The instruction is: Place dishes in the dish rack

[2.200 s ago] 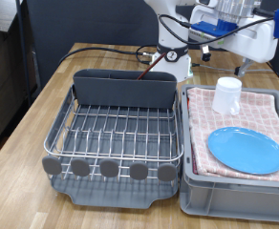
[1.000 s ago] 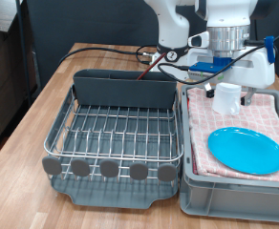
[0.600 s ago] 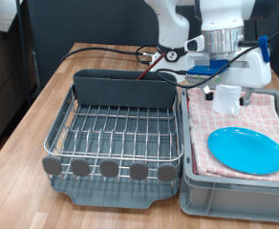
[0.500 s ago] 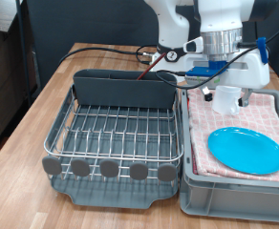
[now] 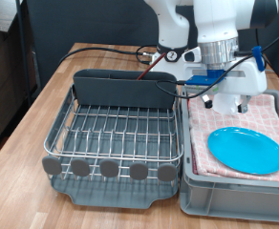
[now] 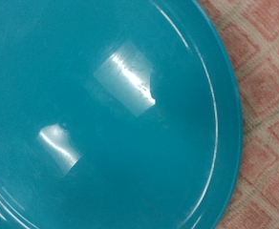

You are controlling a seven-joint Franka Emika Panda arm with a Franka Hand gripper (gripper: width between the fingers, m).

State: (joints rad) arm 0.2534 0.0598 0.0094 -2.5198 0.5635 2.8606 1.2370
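Observation:
The bright-blue plate (image 5: 246, 151) lies flat on the pink checked cloth (image 5: 273, 114) in the grey crate at the exterior view's right. It fills the wrist view (image 6: 101, 114), which shows no fingers. My gripper (image 5: 223, 98) hangs low over the far part of the crate, just beyond the plate, where the white cup stands; the hand hides only the cup's top. The dish rack (image 5: 116, 134), silver wire on a dark grey tray, stands at the exterior view's left with its tall grey caddy (image 5: 125, 91). No dish shows on its wires. I cannot make out the wooden spoon.
The grey crate (image 5: 235, 191) sits tight against the rack's side. A black cable runs over the wooden table behind the caddy. The pink cloth shows at the edge of the wrist view (image 6: 268, 114). The table's edge is at the exterior view's left.
The arm has swung in from the exterior view's top right and come down over the crate. It now covers the top of the white cup, more of which showed below the hand half a second ago.

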